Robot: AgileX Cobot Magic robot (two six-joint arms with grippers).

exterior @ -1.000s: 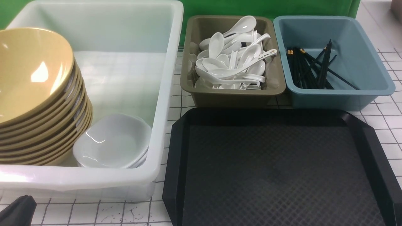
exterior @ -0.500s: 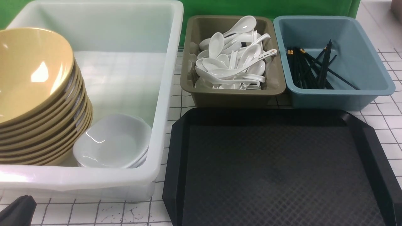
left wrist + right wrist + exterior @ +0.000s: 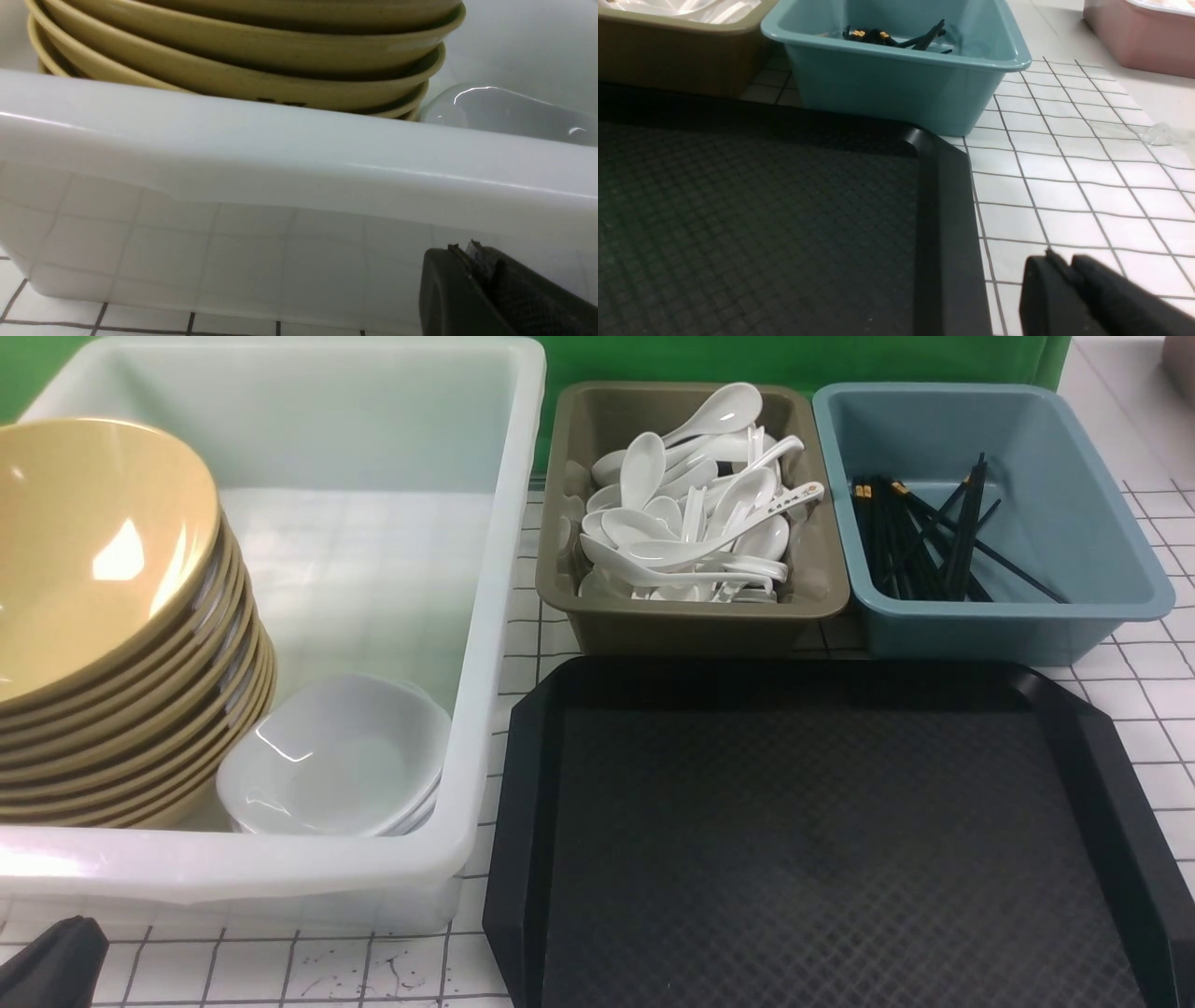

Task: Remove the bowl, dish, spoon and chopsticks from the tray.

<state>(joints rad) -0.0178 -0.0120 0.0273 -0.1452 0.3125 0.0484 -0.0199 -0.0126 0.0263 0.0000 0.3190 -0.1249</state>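
The black tray (image 3: 822,840) has nothing on its textured floor; its corner shows in the right wrist view (image 3: 943,196). The yellow bowl (image 3: 84,551) tops a stack in the white bin. The white dish (image 3: 341,756) tops a small stack beside it. The spoon (image 3: 780,504) with printed characters lies on the spoon pile in the olive bin. The black chopsticks (image 3: 920,537) lie in the blue bin. My left gripper (image 3: 51,961) (image 3: 462,247) is shut and empty, low in front of the white bin's near wall. My right gripper (image 3: 1059,261) is shut and empty over the tiles beside the tray's right rim.
The large white bin (image 3: 485,616) stands left of the tray. The olive bin (image 3: 691,621) and the blue bin (image 3: 990,621) stand behind it. A pink container (image 3: 1139,37) sits far right. The table is white with a grid of tiles (image 3: 1158,709).
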